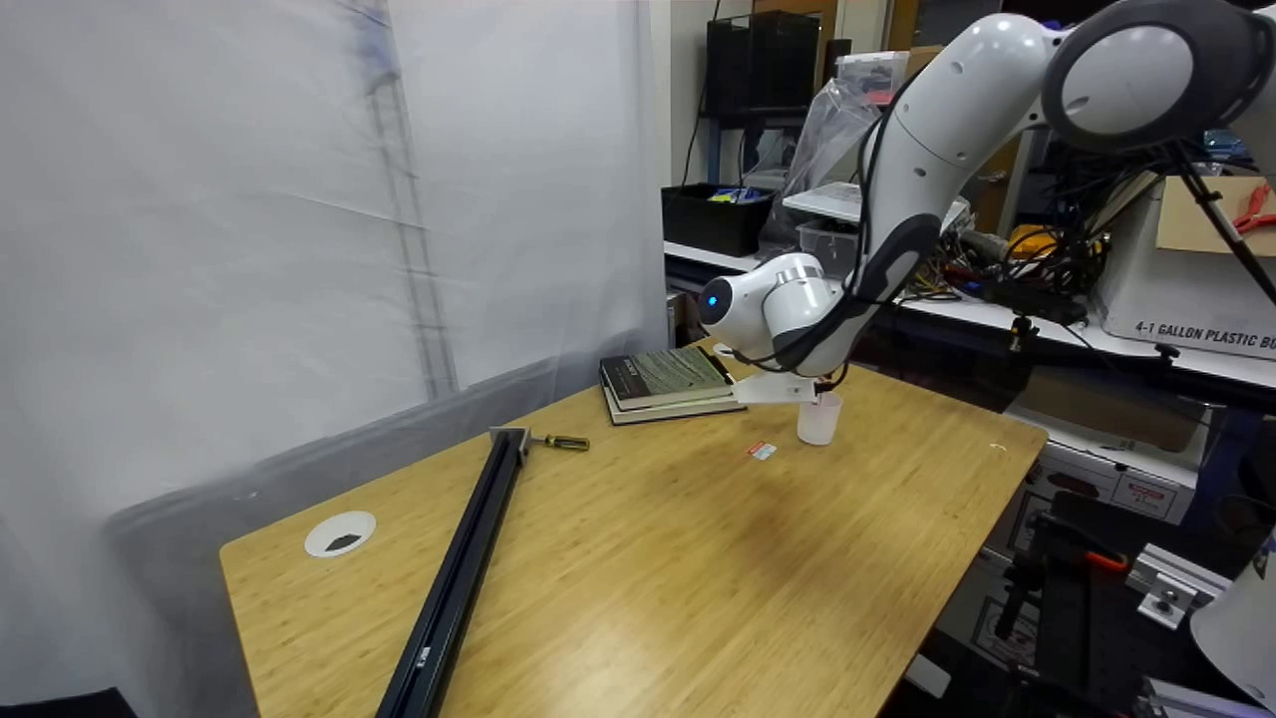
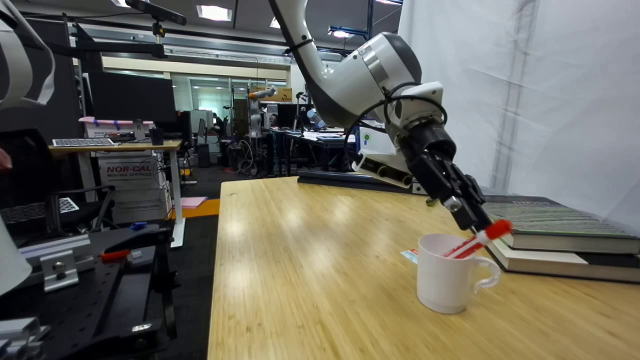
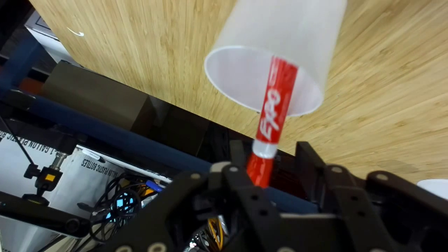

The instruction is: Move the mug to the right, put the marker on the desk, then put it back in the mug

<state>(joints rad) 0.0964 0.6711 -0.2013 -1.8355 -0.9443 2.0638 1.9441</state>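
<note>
The white mug [image 2: 442, 285] stands upright on the wooden desk [image 2: 310, 280], its handle pointing towards the books. A red marker [image 2: 479, 240] leans in the mug, its capped end sticking out over the rim on the handle side. In the wrist view the marker [image 3: 276, 101] runs from inside the mug [image 3: 266, 75] up between the fingers of my gripper [image 3: 270, 145]. The jaws stand apart: the cap is close to one finger, with a clear gap to the opposite finger. Whether the cap touches the nearer finger I cannot tell. The arm partly covers the mug [image 1: 817, 423] in an exterior view.
Two stacked books [image 1: 670, 381] lie right behind the mug. A small paper scrap [image 1: 762, 451] is close beside it. Further along are a screwdriver [image 1: 564, 442], a long black bar [image 1: 461, 578] and a white-ringed cable hole [image 1: 340, 535]. A grey curtain [image 1: 299, 249] hangs along the desk.
</note>
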